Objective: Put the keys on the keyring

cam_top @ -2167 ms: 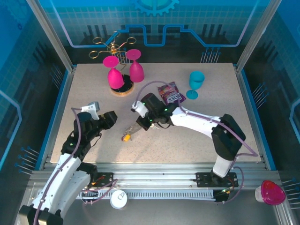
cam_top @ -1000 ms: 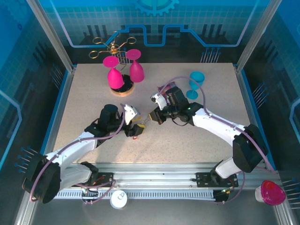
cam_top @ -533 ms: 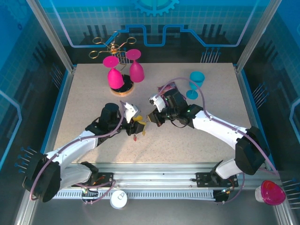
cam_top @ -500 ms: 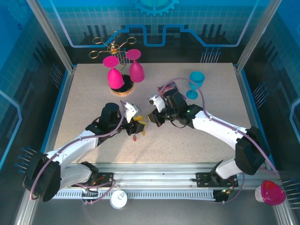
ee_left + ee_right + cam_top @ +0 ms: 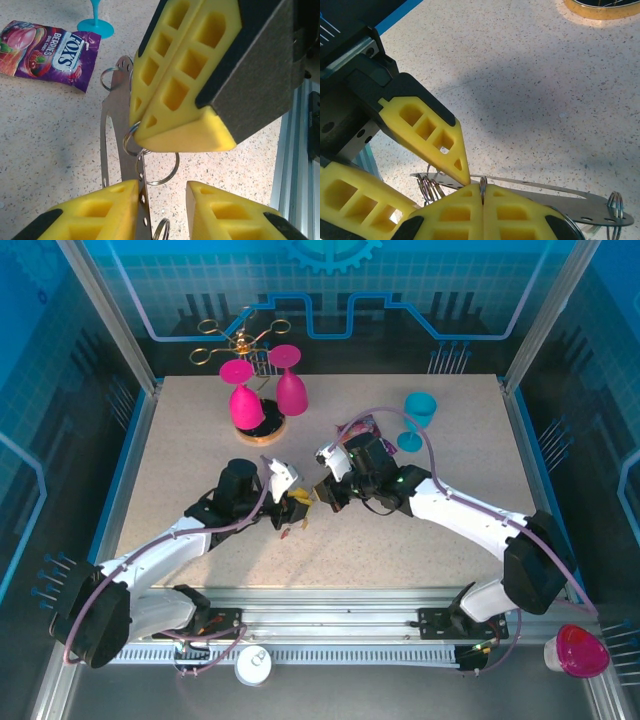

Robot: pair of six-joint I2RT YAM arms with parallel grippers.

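Both arms meet mid-table, a bit L of centre, over the speckled beige tabletop [image 5: 190,440]. R gripper [image 5: 482,194]: yellow honeycomb pads pressed flat together, pinching a thin wire split ring at the seam. That ring belongs to the keyring [image 5: 114,115], here a thin flat silver metal strip w/ small punched holes, carrying several wire split rings. In R wrist view the strip runs out to the right w/ a ring pair at its far end; its near end shows left of the pads, by the L fingers. Can't judge whether it clears the table. L gripper [image 5: 162,194]: pads apart w/ a clear gap, straddling the strip's lower end. Strip lies just beside the inner edge of one pad — touching or not, can't tell. A loose ring sits in the gap, cut off by the frame edge. In R wrist view one L finger [image 5: 432,135] points down w/ its tip at the strip's edge, right next to the R pads; the other is partly cut off at lower left, w/ a bunch of rings between them. The keys [image 5: 286,534]: from the top view, a tiny red speck w/ a yellowish speck beside it, just below the L gripper tip — too small to tell blade from head, or whether hanging or lying on the table. Purple Fox's Berries candy packet [image 5: 50,52] lies flat beyond the grippers, partly covered by the R arm in top view. Teal plastic goblet [image 5: 418,418] stands upright just beyond it; bowl cut off in L wrist view. Two magenta goblets [image 5: 247,402] hang inverted on the gold wire rack [image 5: 240,335] at back L, close together.
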